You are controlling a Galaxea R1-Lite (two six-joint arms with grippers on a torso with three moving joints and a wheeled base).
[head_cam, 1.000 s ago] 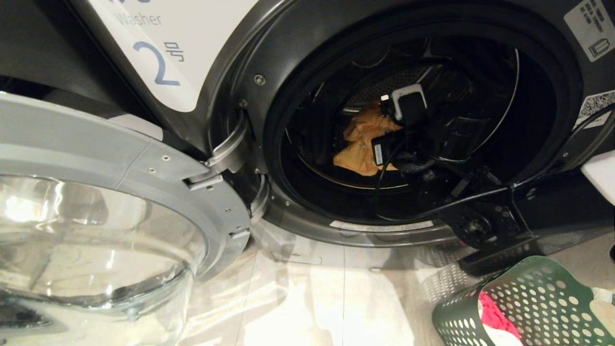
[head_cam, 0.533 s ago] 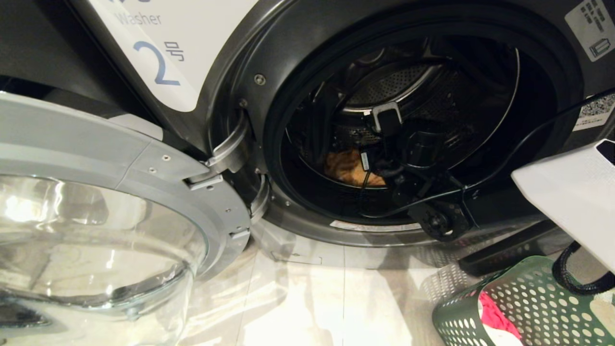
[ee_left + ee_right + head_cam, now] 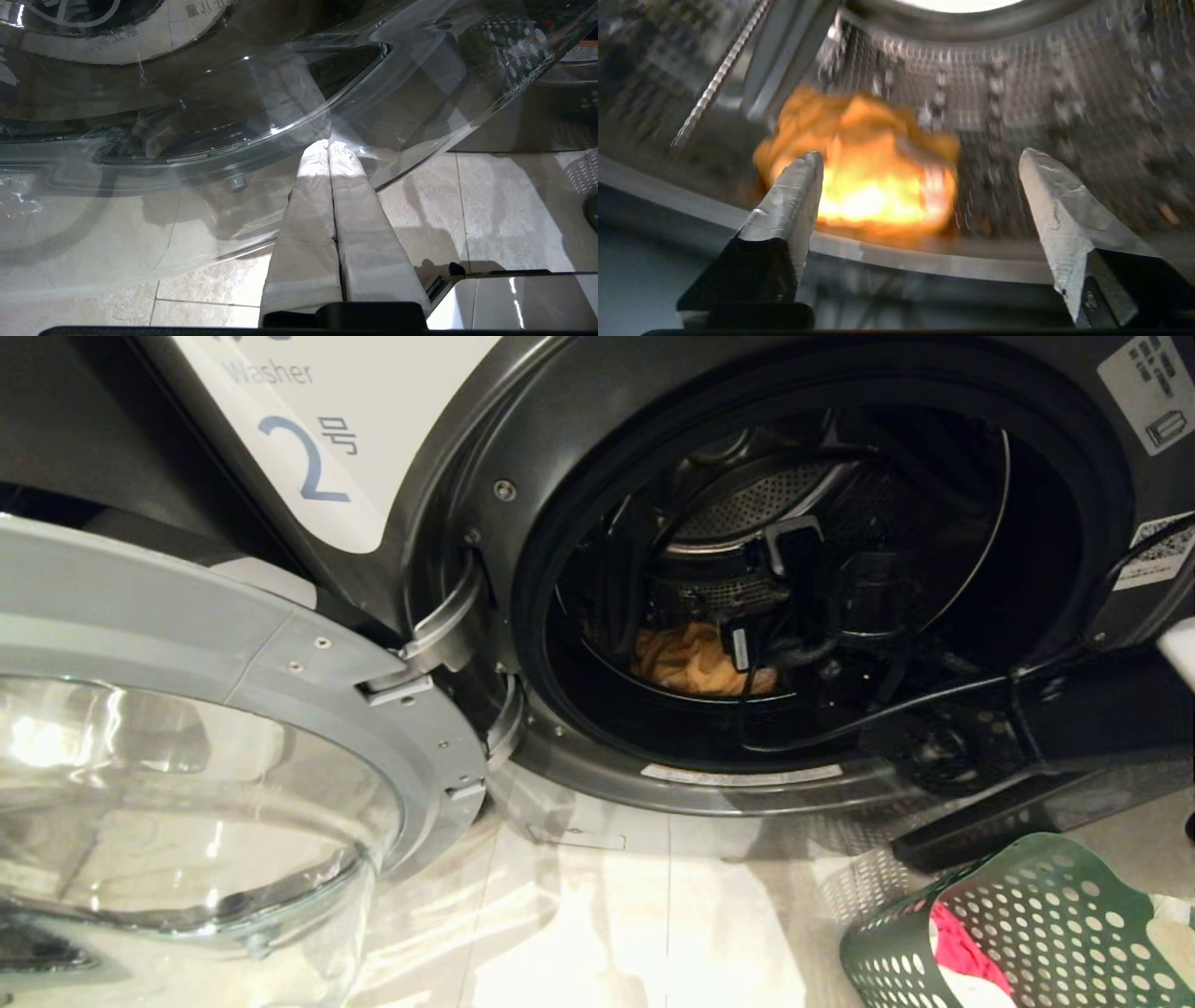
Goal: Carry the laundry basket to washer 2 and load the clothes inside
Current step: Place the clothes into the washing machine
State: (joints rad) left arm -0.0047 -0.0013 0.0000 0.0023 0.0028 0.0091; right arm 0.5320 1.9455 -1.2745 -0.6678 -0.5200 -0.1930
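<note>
Washer 2 (image 3: 308,457) stands with its round door (image 3: 187,784) swung open to the left. Inside the drum (image 3: 747,504) my right gripper (image 3: 764,593) is open with nothing between its fingers. The yellow garment (image 3: 691,661) lies crumpled on the drum floor just beyond and below it. The right wrist view has this garment (image 3: 864,177) past the spread fingertips of the gripper (image 3: 920,156). The green laundry basket (image 3: 1027,915) sits on the floor at the lower right, holding a red-magenta garment (image 3: 962,947) and a white one (image 3: 1172,933). My left gripper (image 3: 328,144) is shut and parked low beside the glass door (image 3: 187,116).
The open door's glass bowl fills the lower left of the head view. Pale floor tiles (image 3: 653,915) lie between the door and the basket. A black cable (image 3: 934,705) runs along my right arm across the washer's opening rim (image 3: 738,775).
My right gripper has opened and let go of the yellow garment, which dropped to the drum floor. The right arm shifted inside the opening. The left arm stayed still.
</note>
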